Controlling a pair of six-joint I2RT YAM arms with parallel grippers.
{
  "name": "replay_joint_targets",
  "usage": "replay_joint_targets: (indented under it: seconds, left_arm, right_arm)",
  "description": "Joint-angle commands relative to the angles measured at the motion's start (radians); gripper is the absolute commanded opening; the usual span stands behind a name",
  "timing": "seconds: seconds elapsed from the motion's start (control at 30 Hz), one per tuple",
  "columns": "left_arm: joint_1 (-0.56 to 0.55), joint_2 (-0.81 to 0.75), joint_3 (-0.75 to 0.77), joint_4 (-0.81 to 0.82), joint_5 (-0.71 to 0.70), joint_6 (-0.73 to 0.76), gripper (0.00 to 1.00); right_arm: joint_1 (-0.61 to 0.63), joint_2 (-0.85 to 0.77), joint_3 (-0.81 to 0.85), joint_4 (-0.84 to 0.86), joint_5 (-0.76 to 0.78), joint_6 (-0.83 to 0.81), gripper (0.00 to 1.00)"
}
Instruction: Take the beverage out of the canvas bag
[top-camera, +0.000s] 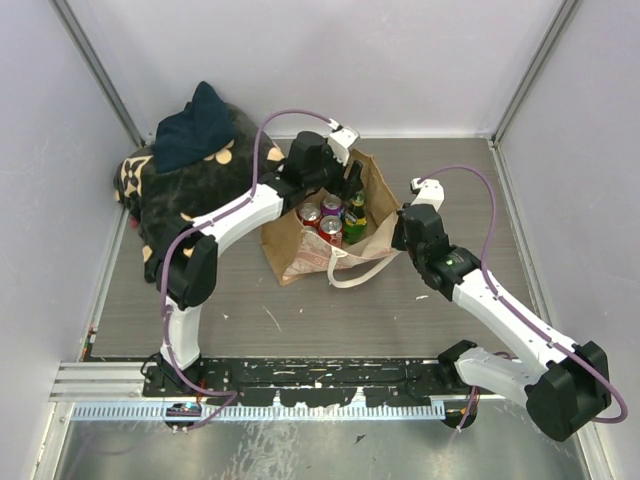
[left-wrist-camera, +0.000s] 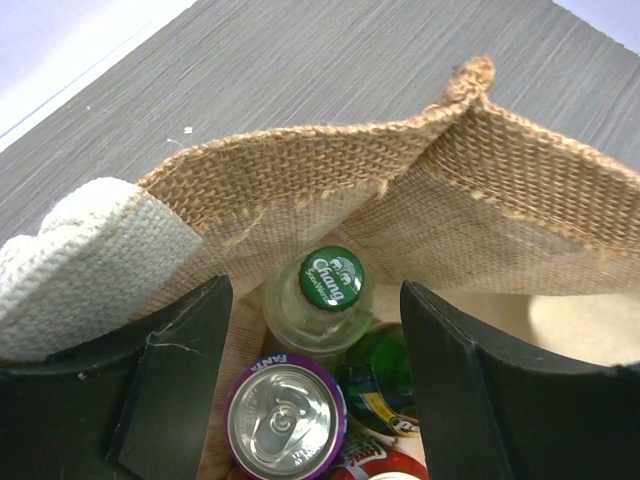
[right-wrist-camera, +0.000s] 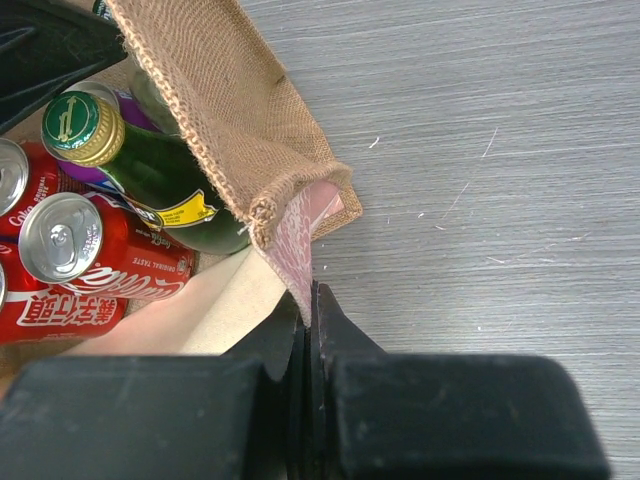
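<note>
The tan canvas bag (top-camera: 300, 250) stands open mid-table, with cream handles and a pinkish print. Inside are three red cola cans (top-camera: 330, 230), a purple Fanta can (left-wrist-camera: 286, 420), a clear bottle with a green Chang cap (left-wrist-camera: 331, 278) and a dark green bottle (left-wrist-camera: 385, 385). My left gripper (left-wrist-camera: 320, 370) is open just above the bag's mouth, its fingers either side of the Fanta can and bottles, touching nothing. My right gripper (right-wrist-camera: 312, 300) is shut on the bag's near right rim (right-wrist-camera: 300, 235). The green bottle (right-wrist-camera: 150, 170) and cola cans (right-wrist-camera: 70, 240) also show in the right wrist view.
A black bag with a tan pattern (top-camera: 190, 190) lies at the back left with a dark blue cloth (top-camera: 195, 125) on top. White walls close the back and sides. A cream handle (top-camera: 350, 270) hangs on the bag's near side.
</note>
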Motion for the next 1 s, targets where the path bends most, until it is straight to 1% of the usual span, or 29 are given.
replay_joint_targets:
  seconds: [0.0,0.17,0.27,0.4,0.57,0.6,0.7,0.87,0.9,0.97]
  left_arm:
    - [0.001,0.041,0.041,0.011,-0.054,0.052,0.76]
    - [0.001,0.072,0.044,-0.007,-0.071,0.076,0.70]
    - [0.002,0.088,0.052,-0.022,-0.061,0.067,0.64]
    - [0.001,0.083,0.019,0.001,-0.028,0.034,0.62]
    - [0.001,0.083,-0.013,0.049,0.007,0.011,0.62]
    - [0.001,0.083,-0.018,0.064,0.015,0.008,0.63]
    - [0.002,0.086,-0.031,0.117,0.021,-0.010,0.70]
    - [0.001,0.107,-0.022,0.182,0.035,-0.041,0.72]
    - [0.001,0.112,-0.018,0.185,0.033,-0.044,0.69]
    - [0.001,0.123,-0.007,0.179,0.023,-0.043,0.58]
  right_arm:
    - [-0.005,-0.032,0.024,-0.099,0.049,-0.033,0.01]
    - [-0.005,-0.044,0.026,-0.091,0.045,-0.030,0.01]
    - [-0.005,-0.046,0.027,-0.091,0.041,-0.028,0.01]
    - [-0.005,-0.046,0.018,-0.080,0.036,-0.027,0.01]
    - [-0.004,-0.026,0.017,-0.069,0.015,-0.021,0.01]
    - [-0.005,-0.023,0.016,-0.068,0.010,-0.021,0.01]
    - [-0.005,-0.014,0.015,-0.064,0.005,-0.022,0.01]
    - [-0.005,-0.016,0.010,-0.063,0.003,-0.024,0.01]
    - [-0.005,-0.016,0.009,-0.064,0.004,-0.025,0.01]
    - [-0.005,-0.020,0.007,-0.063,0.006,-0.024,0.01]
